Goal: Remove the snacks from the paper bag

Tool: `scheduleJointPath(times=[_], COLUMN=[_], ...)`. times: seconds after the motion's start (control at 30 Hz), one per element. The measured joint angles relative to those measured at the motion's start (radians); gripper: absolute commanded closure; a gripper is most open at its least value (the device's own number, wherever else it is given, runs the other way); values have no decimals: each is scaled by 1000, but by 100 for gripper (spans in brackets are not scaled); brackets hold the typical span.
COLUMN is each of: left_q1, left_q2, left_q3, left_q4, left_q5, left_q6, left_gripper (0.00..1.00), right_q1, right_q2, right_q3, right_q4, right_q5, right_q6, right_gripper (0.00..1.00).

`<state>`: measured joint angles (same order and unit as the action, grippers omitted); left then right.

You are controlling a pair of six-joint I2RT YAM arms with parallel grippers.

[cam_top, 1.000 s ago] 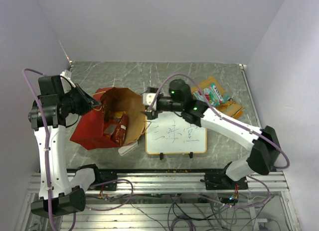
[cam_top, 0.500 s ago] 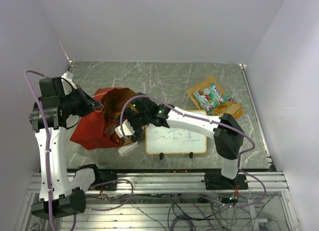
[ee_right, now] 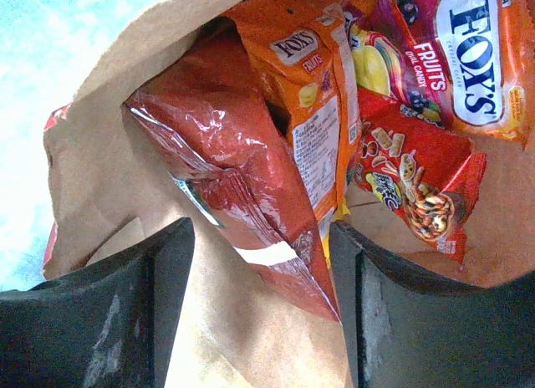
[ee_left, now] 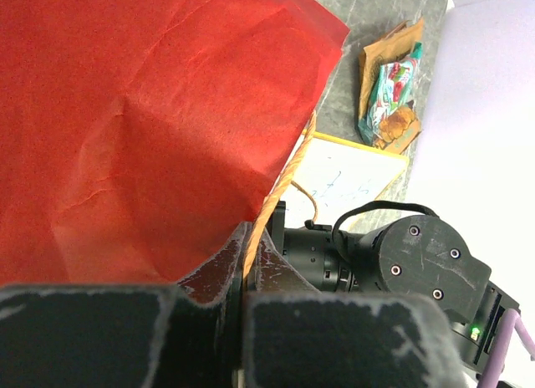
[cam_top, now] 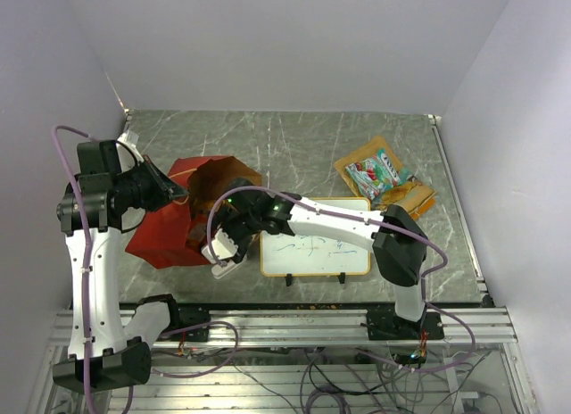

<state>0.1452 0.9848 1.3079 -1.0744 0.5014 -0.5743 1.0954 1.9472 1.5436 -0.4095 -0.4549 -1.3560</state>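
Note:
The paper bag (cam_top: 161, 235) lies on its side at the left, red outside, with its brown mouth (cam_top: 219, 178) facing right. My left gripper (cam_top: 169, 193) is shut on the bag's thin orange handle (ee_left: 284, 175), which is pinched between the fingers (ee_left: 209, 279). My right gripper (cam_top: 220, 244) reaches into the mouth. In the right wrist view it (ee_right: 263, 296) stands open, and a corner of a red foil snack packet (ee_right: 234, 171) lies between its fingers without being squeezed. Deeper inside are an orange packet (ee_right: 322, 95), a Fox's fruits packet (ee_right: 456, 45) and a small red packet (ee_right: 418, 183).
A framed whiteboard (cam_top: 317, 251) with writing lies right of the bag, under the right forearm. Two snack packets (cam_top: 379, 171) (cam_top: 412, 197) lie on the table at the far right. A small white block (cam_top: 229, 269) sits at the bag's near edge.
The right arm has swung left from over the whiteboard and pushed its gripper into the bag's mouth. The left gripper has kept hold of the handle and shifted slightly.

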Motion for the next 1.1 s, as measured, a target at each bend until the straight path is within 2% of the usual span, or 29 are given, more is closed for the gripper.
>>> scheduleJointPath(times=[0.17,0.23,0.33,0.43,0.57,0.83,1.0,1.1], left_q1=[-6,-6,-8,-10,-10,-10,-10,-10], left_q2=[7,10,10,10,10,-5,-6,-6], left_q3=[4,8,8,8,8,7,8,10], left_q4=[0,0,-1,-1,-2,-2,-10,-16], left_q5=[0,-2,-3,-3,-3,-5,-13,-19], left_q6=[3,3,6,6,6,6,6,6], left_gripper=[93,93,93,93,93,93,93,93], right_q1=[10,13,18,19,19,19,20,22], right_q2=[0,0,0,0,7,27,31,31], right_q3=[0,0,-3,-9,-9,-14,-14,-14], right_q4=[1,2,9,11,16,22,37,50], right_q5=[27,43,61,64,64,63,68,79], right_q6=[-11,-13,-14,-14,-17,-14,-9,-8], right_gripper=[56,59,59,52,50,52,67,82])
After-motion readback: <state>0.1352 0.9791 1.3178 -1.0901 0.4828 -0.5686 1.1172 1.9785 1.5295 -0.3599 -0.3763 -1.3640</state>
